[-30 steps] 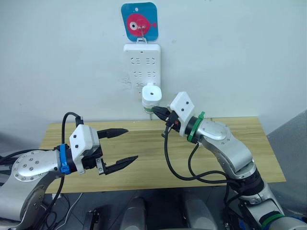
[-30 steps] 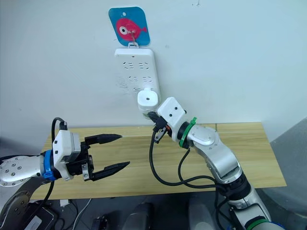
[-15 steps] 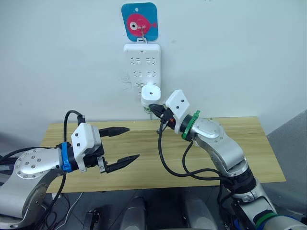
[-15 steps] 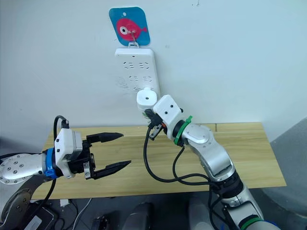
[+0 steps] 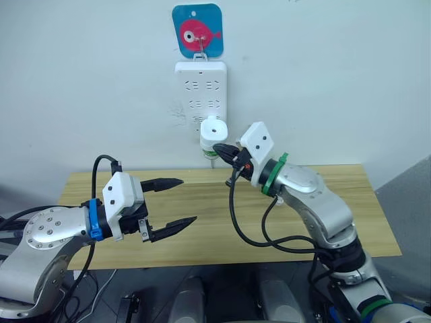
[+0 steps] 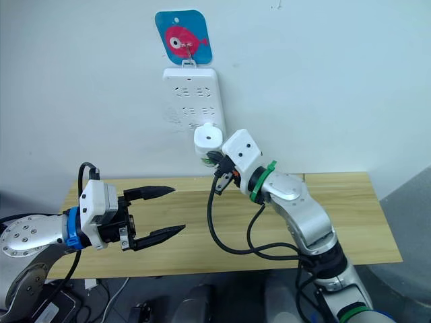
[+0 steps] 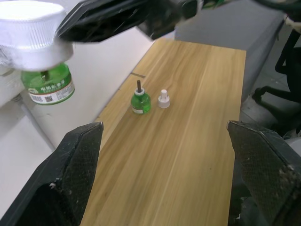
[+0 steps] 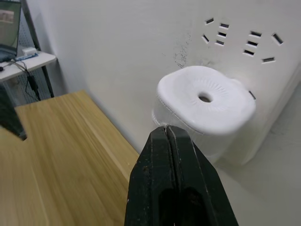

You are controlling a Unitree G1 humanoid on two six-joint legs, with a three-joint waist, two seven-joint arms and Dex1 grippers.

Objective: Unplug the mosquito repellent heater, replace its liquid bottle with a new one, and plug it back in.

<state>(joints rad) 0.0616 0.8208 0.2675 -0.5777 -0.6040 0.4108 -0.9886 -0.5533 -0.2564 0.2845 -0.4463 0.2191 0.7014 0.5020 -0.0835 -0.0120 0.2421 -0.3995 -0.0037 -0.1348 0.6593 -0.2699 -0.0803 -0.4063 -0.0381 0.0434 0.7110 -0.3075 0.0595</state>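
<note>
We judged the mosquito repellent heater [image 5: 213, 131], plugged into the wall power strip [image 5: 201, 94], light, smooth, best gripped by its sides; our right hand [image 5: 222, 149] was clenched empty beside it, left hand [image 5: 176, 202] released.

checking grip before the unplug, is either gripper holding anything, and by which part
Nothing is held. The left gripper hangs open over the wooden table; the right gripper is shut, empty, beside the small white rounded plastic heater.
</note>
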